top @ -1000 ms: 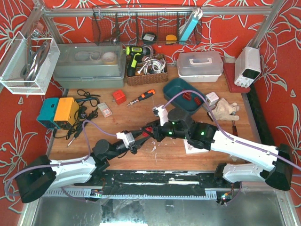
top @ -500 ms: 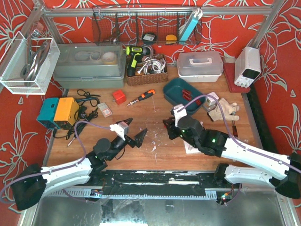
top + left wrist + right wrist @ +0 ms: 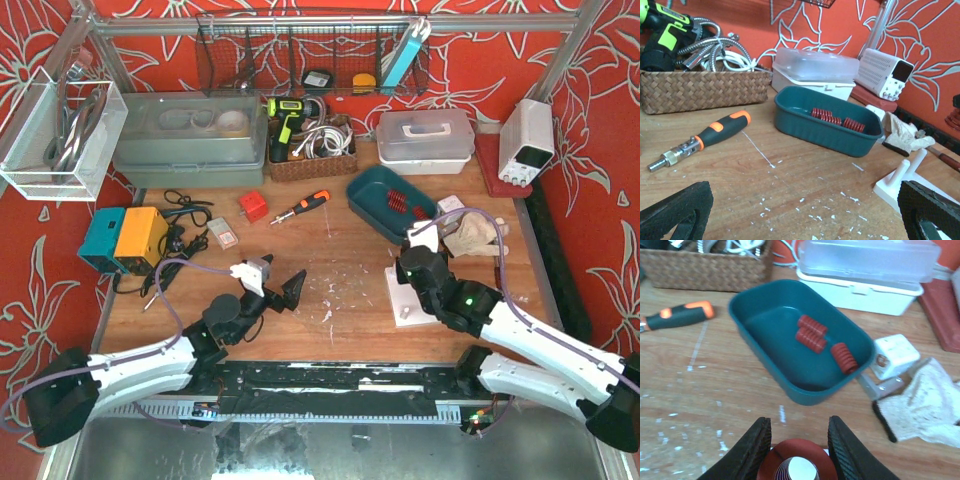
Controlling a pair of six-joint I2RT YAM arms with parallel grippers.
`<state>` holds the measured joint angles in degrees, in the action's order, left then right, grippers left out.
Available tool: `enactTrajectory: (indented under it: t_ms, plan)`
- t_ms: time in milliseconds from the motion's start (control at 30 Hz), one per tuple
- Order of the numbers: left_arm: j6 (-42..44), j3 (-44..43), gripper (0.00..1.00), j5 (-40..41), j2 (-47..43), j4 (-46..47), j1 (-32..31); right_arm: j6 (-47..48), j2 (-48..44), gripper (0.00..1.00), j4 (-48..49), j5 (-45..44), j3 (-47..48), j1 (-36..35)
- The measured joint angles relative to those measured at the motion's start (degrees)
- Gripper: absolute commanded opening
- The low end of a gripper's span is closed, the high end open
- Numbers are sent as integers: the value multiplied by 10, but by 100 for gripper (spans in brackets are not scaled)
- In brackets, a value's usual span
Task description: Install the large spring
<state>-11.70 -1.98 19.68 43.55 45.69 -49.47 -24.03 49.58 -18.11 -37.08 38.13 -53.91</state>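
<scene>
Jaws of the right gripper (image 3: 799, 440) pinch the large spring (image 3: 797, 464): red, seen end-on, one finger against each side, a pale core showing in its bore. In the top view this gripper sits over the far end of the white stand (image 3: 399, 305). Jaws of the left gripper (image 3: 800, 212) are spread wide, high over the table (image 3: 765, 190), well to the left of the stand. Beyond the right gripper is a teal tray (image 3: 807, 395) holding three smaller red springs (image 3: 812, 335). A screwdriver (image 3: 677, 317) lies to the tray's left; a white plug block (image 3: 895, 356) and a cloth (image 3: 927, 407) lie to its right.
</scene>
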Motion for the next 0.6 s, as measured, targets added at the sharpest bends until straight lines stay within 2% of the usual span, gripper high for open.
enactTrajectory:
  t_ms: [267, 600]
  plan:
    - [-3, -6, 100, -3, 18, -18, 0, 19, 4, 0, -12, -12, -7, 76]
    - [-3, -9, 100, -5, 19, -31, 0, -1, 92, 0, 14, 55, -9, 169]
